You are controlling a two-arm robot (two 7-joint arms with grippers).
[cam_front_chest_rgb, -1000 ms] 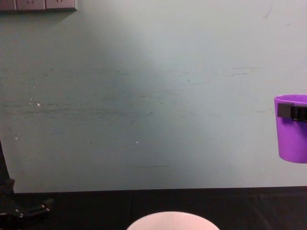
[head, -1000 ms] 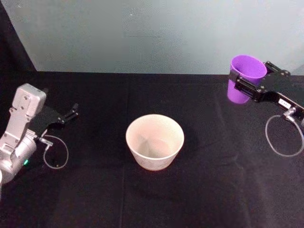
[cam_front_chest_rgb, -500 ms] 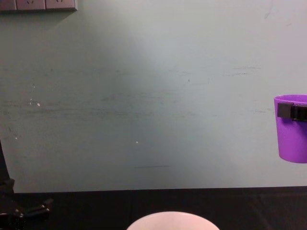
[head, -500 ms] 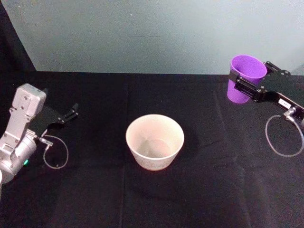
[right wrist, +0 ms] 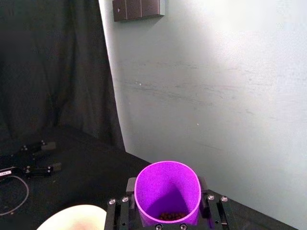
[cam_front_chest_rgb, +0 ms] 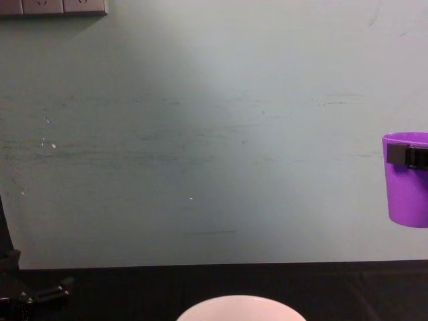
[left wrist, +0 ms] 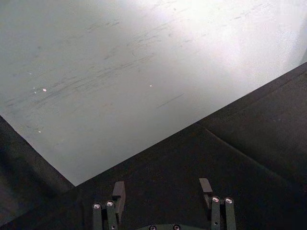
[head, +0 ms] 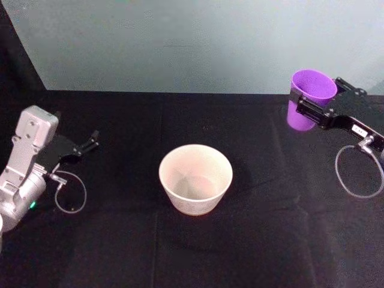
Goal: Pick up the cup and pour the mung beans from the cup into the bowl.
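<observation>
while the purple cup (head: 311, 99) hangs upright above the black tablecloth (head: 120, 252), the right gripper (right wrist: 167, 190) pinches it just under the rim, with one black finger (right wrist: 129, 186) pressed to each side of its wall. the cup's mouth faces up, and in the right wrist view a few small dark mung beans (right wrist: 170, 216) lie at its bottom. from the chest view the cup's base shows in front of the pale green wall (cam_front_chest_rgb: 200, 134), well above the table's far edge. the cup sits at the far right of the table, and the gripper's body reaches in from the right behind it.

the pinkish-white bowl (head: 195, 201) stands upright at the middle of the table, nearer the robot than the cup and well apart from it to the left. its inside looks bare.

a clear cable loop (head: 359, 174) hangs below the right arm. the left gripper (left wrist: 160, 187) is parked low at the table's left side, far from both cup and bowl, its fingers spread apart and holding nothing.
</observation>
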